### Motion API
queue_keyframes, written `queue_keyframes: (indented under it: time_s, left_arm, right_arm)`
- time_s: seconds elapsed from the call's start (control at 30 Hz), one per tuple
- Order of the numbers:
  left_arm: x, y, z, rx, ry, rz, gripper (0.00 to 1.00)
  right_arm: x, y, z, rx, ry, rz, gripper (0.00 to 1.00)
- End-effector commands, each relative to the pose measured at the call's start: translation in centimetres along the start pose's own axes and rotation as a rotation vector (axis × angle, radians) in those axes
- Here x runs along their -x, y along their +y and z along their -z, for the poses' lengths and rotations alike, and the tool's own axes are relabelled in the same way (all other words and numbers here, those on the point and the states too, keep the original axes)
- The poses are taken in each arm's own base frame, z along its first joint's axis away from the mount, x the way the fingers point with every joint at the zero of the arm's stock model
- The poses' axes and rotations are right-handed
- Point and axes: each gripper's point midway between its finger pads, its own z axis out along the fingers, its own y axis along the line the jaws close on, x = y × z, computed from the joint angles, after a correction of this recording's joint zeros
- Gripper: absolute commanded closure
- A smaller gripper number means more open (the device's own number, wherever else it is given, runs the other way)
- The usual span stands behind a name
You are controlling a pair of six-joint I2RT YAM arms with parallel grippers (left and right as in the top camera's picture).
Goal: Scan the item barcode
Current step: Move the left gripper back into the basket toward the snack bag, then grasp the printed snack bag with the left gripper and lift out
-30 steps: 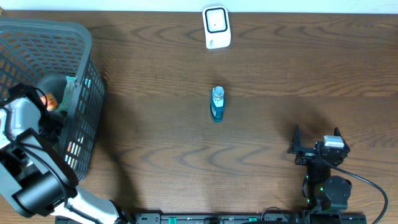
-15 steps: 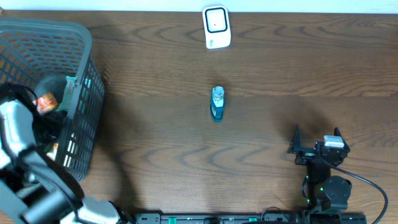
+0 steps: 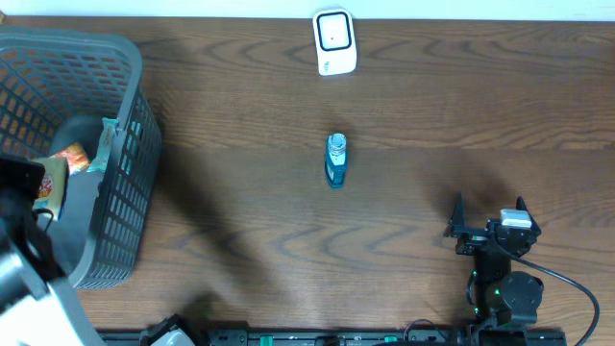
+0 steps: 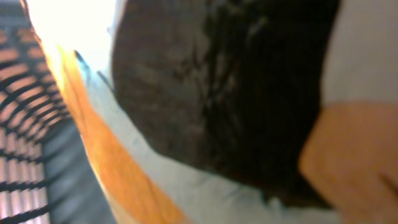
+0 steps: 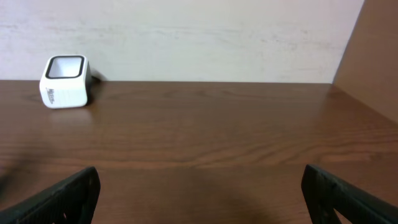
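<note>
At the near left edge of the wooden table, the left gripper is clamped on a snack packet, holding it over the near side of a grey mesh basket. The left wrist camera is filled by the packet's blurred surface, dark with orange and pale blue bands, so the fingers themselves are hidden; the basket's grid shows at the left edge of that view. Inside the basket lie an orange packet and a teal-edged packet, the latter against its right wall.

At the near right, well apart from everything else, the right gripper sits low over the bare table with its jaws spread wide and nothing between them.

In the middle of the table is a small teal bottle with a clear cap, alone and touching nothing; whether it stands or lies cannot be told from above.

Farthest away, close to the table's back edge and the pale wall, stands the white barcode scanner, its dark window facing up. It is far from the packet.
</note>
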Motion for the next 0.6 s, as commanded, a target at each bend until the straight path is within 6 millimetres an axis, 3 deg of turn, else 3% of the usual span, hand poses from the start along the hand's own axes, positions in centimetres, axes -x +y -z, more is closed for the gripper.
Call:
queue_keyframes:
  time_s: [0.0,0.13,0.23,0.4,0.57]
  left_arm:
    - [-0.1,-4.4,3.9,-0.270,0.007,-0.005,0.93]
    - [-1.1,-8.5,8.1,-0.543,0.043,-0.051,0.93]
    - [-2.1,-9.8,9.9,-0.644,0.084,-0.074,0.93]
    - [-3.4,-9.9,10.2,-0.667,0.142,-0.078,0.93]
    - [-5.2,-11.6,11.2,-0.749,0.190,-0.163,0.93]
  right_arm:
    - [0.0,0.2,0.0,0.011,-0.001,0.011,0.01]
    - [0.0,0.2,0.0,0.011,-0.001,0.011,0.01]
    - [0.0,0.2,0.0,0.011,-0.001,0.012,0.01]
    - [0.0,0.2,0.0,0.011,-0.001,0.011,0.01]
    - [0.0,0.2,0.0,0.011,-0.001,0.011,0.01]
